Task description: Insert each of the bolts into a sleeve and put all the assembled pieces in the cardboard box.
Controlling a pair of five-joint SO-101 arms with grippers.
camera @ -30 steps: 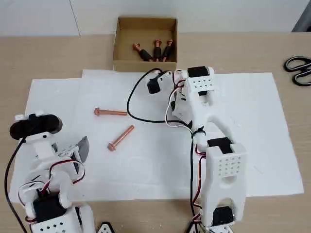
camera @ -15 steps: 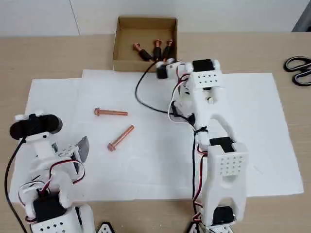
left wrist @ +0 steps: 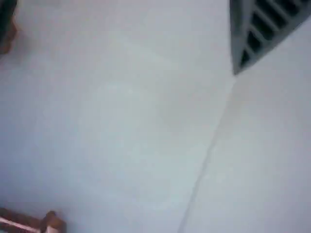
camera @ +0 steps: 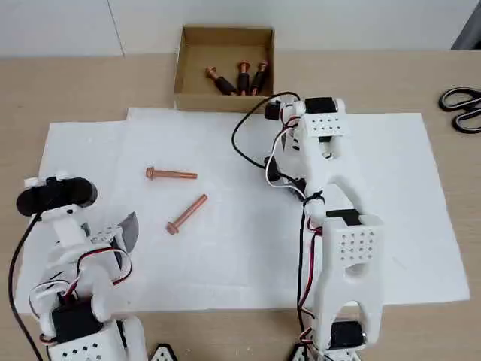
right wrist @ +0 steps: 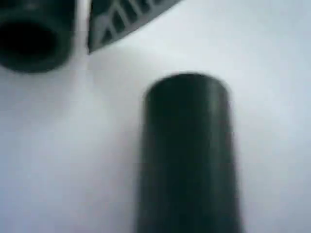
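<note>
Bolts: two loose [camera: 172, 174] [camera: 187, 213], on white paper [camera: 391, 195], left of centre.
Cardboard box [camera: 189, 69]: far centre, three assembled pieces [camera: 242, 77] inside.
Sleeves [right wrist: 187, 155] [right wrist: 34, 41]: two, close by right claw [right wrist: 124, 18].
Right claw state: cannot tell.
Left claw [camera: 120, 230]: near left, over paper; state cannot tell.

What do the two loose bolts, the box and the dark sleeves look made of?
Bolts: metal, coppery and slightly shiny, perhaps plated. Box: plain brown cardboard, matte. Sleeves: dark, matte, smooth tubes, probably plastic or rubber; the look leaves it open.
</note>
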